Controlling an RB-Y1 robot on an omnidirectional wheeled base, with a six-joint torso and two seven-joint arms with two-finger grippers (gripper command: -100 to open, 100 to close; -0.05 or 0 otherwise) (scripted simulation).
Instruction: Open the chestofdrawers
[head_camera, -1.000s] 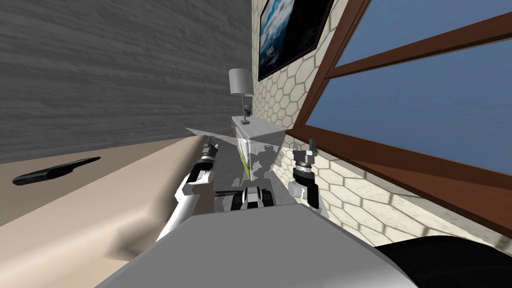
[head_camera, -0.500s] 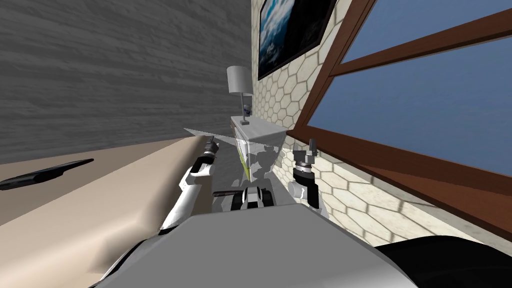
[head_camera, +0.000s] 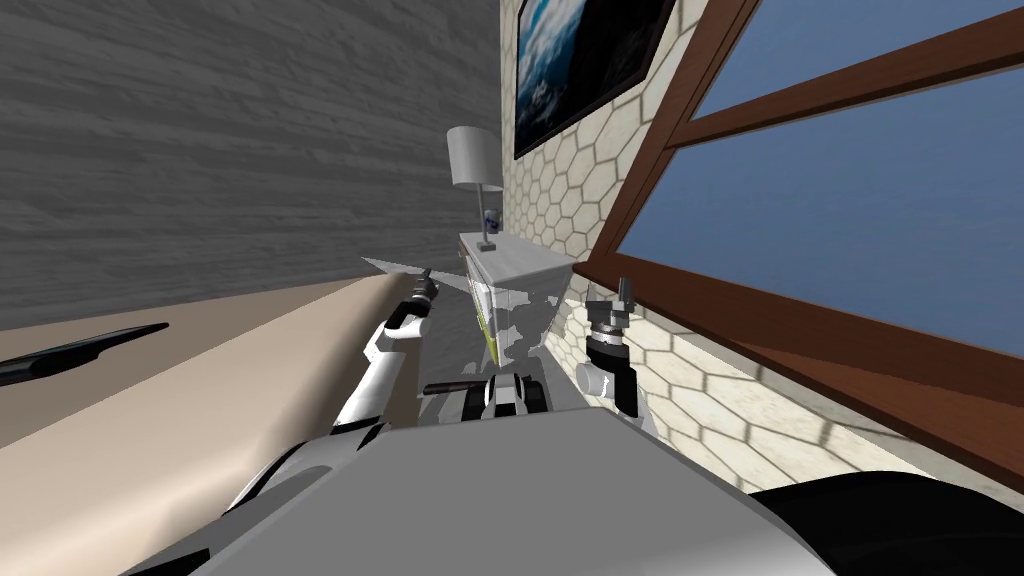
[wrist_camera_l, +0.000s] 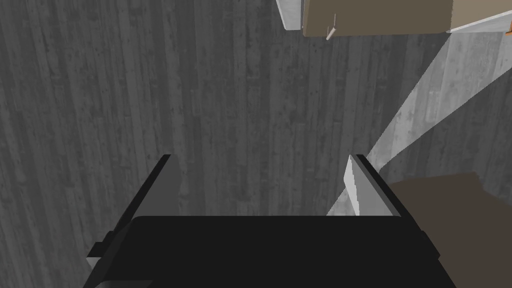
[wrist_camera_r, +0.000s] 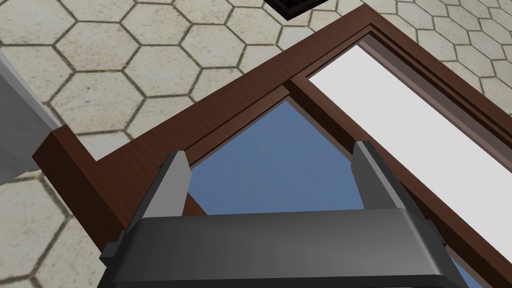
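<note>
Looks like a room in a house: lamp (head_camera: 474, 165) on a white chest of drawers (head_camera: 518, 262), framed picture (head_camera: 580, 60), big wood-framed window (head_camera: 830, 200).

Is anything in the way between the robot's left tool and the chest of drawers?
Nothing visible. The open left tool points over grey plank floor, and the white chest of drawers stands ahead, with only floor between.

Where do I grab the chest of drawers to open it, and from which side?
Probably the small pale handle jutting from its tan front. It is thin and proud of the panel, so bring the open left gripper straight at that front, straddling it.
</note>
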